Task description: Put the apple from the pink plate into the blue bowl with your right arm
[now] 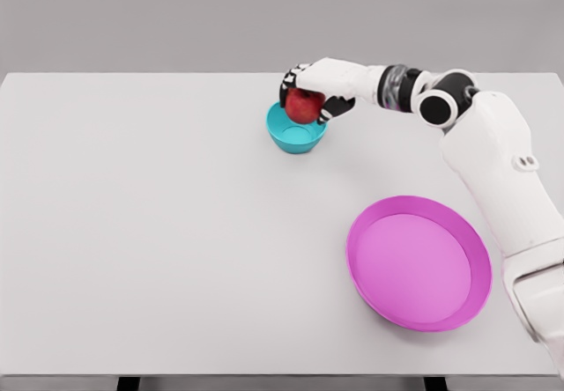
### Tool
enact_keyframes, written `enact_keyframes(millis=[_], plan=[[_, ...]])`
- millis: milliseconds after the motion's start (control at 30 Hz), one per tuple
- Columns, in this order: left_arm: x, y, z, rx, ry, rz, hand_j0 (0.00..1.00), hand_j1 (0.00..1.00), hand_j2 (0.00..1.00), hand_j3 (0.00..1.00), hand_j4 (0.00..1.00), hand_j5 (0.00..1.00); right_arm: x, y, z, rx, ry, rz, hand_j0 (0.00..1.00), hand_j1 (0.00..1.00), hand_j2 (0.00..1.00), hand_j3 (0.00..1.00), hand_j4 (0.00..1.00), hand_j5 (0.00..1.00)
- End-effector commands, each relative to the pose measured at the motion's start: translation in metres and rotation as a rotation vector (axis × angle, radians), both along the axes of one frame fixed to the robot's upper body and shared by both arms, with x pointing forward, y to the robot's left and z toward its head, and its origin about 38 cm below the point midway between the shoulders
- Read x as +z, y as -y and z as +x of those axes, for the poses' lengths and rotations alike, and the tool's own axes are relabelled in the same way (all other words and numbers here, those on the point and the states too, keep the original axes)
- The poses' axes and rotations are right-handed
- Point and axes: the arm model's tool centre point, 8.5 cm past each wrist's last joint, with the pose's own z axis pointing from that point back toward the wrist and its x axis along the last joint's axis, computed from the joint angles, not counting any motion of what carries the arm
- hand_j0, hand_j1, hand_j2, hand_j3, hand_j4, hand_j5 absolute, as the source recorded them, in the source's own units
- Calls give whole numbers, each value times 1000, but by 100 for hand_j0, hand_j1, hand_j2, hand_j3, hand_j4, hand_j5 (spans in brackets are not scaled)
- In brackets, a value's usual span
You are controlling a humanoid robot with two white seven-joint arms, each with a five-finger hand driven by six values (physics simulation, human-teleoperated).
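The right hand is gripping the red apple, its dark-tipped fingers curling around the fruit from above and from the side. It is holding the apple right over the blue bowl, at the level of the far rim, and whether the two are touching is not clear. The pink plate is sitting bare on the white table, well apart from the bowl, beside the arm.

Right arm outstretched, right robot hand curled, grasping
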Motion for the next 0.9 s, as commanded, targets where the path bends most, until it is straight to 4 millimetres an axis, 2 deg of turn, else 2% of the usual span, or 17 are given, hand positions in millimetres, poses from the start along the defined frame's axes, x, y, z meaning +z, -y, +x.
enact_keyframes(millis=[0,267,300,333,567,700,733,833,867], plan=[[0,0,0,0,0,1,100,100,100,100,100,100,-8,-7,1,-2,-22,0,44,44,44,44,44,44],[0,0,0,0,0,0,100,100,100,100,100,100,-5,-9,1,2,-17,-3,45,45,45,45,45,45],[0,0,0,0,0,0,100,100,100,100,100,100,-5,-11,1,4,-17,1,56,56,56,56,56,56],[0,0,0,0,0,0,100,100,100,100,100,100,-7,-9,2,-3,-25,0,100,100,100,100,100,100],[0,0,0,0,0,0,100,100,100,100,100,100,-7,-9,2,-3,-25,0,100,100,100,100,100,100],[0,0,0,0,0,0,100,100,100,100,100,100,12,-8,4,7,20,11,100,100,100,100,100,100],[0,0,0,0,0,1,100,100,100,100,100,100,28,-5,0,26,69,14,100,100,100,100,100,100],[0,0,0,0,0,0,100,100,100,100,100,100,67,44,-15,28,167,31,100,100,100,100,100,100],[0,0,0,0,0,0,100,100,100,100,100,100,68,57,-20,23,172,28,100,100,100,100,100,100]])
